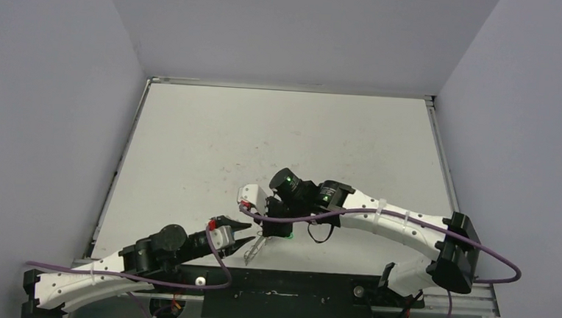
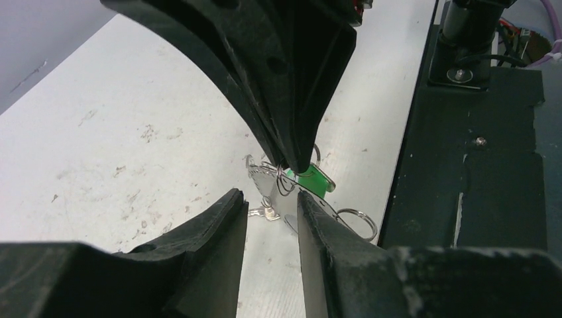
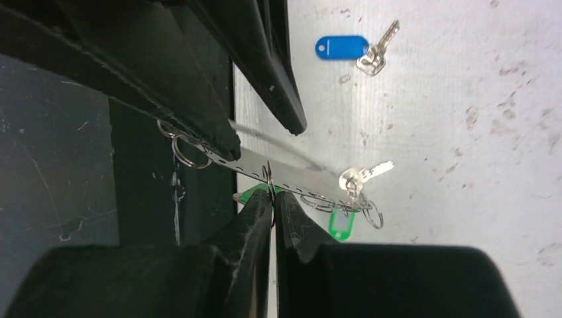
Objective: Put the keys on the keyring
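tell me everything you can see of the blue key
The blue key shows only in the right wrist view. It is a small silver metal key joined at its head to an oblong, bright blue plastic tag with a small hole at its far end. It lies flat on the scuffed white table, on its own, with only the table touching it.

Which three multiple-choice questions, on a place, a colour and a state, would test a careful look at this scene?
1. Where is the blue-tagged key? A: alone on the table. B: in a bowl. C: on a wall.
2. Which colour is the tag beside the right pincer's tip? A: red. B: green. C: yellow.
3. The right pincer is: A: wide open. B: shut on a small ring. C: out of view.
A, it lies apart; B, green shows there; B, its fingers meet on the ring.
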Action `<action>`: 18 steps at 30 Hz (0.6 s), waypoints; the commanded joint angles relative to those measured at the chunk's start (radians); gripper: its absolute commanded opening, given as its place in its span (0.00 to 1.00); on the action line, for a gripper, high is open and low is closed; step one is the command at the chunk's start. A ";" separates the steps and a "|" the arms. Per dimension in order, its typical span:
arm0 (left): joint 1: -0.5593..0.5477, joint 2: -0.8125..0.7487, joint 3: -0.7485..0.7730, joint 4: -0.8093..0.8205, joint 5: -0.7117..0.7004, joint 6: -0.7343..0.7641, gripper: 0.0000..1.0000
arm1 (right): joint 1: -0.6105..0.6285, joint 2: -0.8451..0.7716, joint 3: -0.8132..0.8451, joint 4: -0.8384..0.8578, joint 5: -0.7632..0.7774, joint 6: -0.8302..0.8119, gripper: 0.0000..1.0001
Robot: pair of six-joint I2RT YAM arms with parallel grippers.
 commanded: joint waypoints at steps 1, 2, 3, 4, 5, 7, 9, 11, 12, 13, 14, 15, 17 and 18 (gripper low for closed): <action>-0.003 -0.029 0.046 -0.042 -0.031 -0.016 0.32 | 0.003 0.045 0.069 -0.081 0.033 0.128 0.00; -0.003 -0.035 0.042 -0.045 -0.029 -0.021 0.32 | 0.003 0.054 0.070 -0.082 0.036 0.148 0.00; -0.003 -0.041 0.037 -0.047 -0.027 -0.025 0.31 | 0.002 0.065 0.074 -0.085 0.036 0.166 0.00; -0.003 -0.045 0.031 -0.048 -0.024 -0.033 0.31 | 0.001 0.075 0.073 -0.086 0.032 0.181 0.00; -0.003 -0.048 0.023 -0.047 -0.019 -0.038 0.31 | -0.001 0.083 0.073 -0.086 0.030 0.198 0.00; -0.003 -0.054 0.005 -0.042 -0.013 -0.048 0.31 | -0.008 0.098 0.065 -0.077 0.017 0.225 0.00; -0.003 -0.053 -0.015 -0.023 0.006 -0.051 0.31 | -0.014 0.111 0.062 -0.068 0.007 0.255 0.00; -0.003 -0.042 -0.023 -0.002 0.023 -0.052 0.29 | -0.017 0.123 0.071 -0.080 -0.001 0.272 0.00; -0.003 -0.035 -0.024 0.006 0.032 -0.051 0.28 | -0.018 0.127 0.077 -0.087 -0.004 0.276 0.00; -0.003 -0.025 -0.021 0.013 0.039 -0.050 0.27 | -0.018 0.130 0.084 -0.096 -0.010 0.276 0.00; -0.003 -0.015 -0.019 0.020 0.049 -0.046 0.27 | -0.018 0.132 0.092 -0.106 -0.016 0.275 0.00; -0.003 -0.002 -0.016 0.029 0.056 -0.043 0.27 | -0.017 0.136 0.100 -0.117 -0.021 0.273 0.00; -0.003 0.025 -0.009 0.056 0.083 -0.038 0.27 | -0.016 0.144 0.118 -0.138 -0.026 0.264 0.00; -0.003 0.040 -0.005 0.067 0.092 -0.037 0.27 | -0.017 0.148 0.129 -0.149 -0.029 0.258 0.00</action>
